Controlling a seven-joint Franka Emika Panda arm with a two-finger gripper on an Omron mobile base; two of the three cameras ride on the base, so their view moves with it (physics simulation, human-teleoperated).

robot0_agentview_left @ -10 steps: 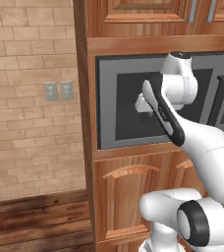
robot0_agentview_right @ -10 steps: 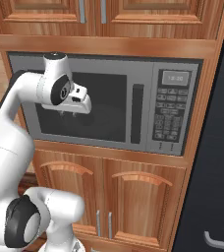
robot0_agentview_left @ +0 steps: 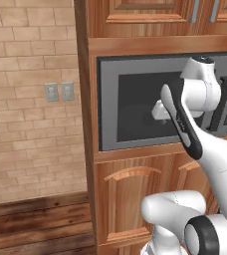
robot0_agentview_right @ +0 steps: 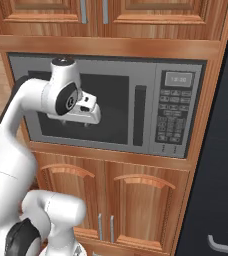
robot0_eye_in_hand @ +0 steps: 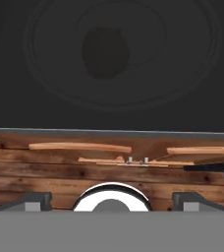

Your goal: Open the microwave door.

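Grey steel microwave (robot0_agentview_left: 105,107) sits built into the wood cabinets, door shut. Left base view: my gripper (robot0_agentview_left: 158,110) hovers before the dark glass of the microwave door (robot0_agentview_left: 135,107), w/ 2 wall plates (robot0_agentview_left: 58,91) on the brick. Right base view: 1 black bar handle (robot0_agentview_right: 139,115), 1 keypad (robot0_agentview_right: 174,120); I should shift right, straddle the bar, then pull. Hand view: fingertips (robot0_eye_in_hand: 33,201) set wide, nothing held, 2 cabinet doors (robot0_eye_in_hand: 79,147) below.

chg: claw (robot0_agentview_right: 88,122) shifted slightly twd door handle (robot0_agentview_right: 140,115) | microwave door (robot0_agentview_right: 86,102) unchanged, shut
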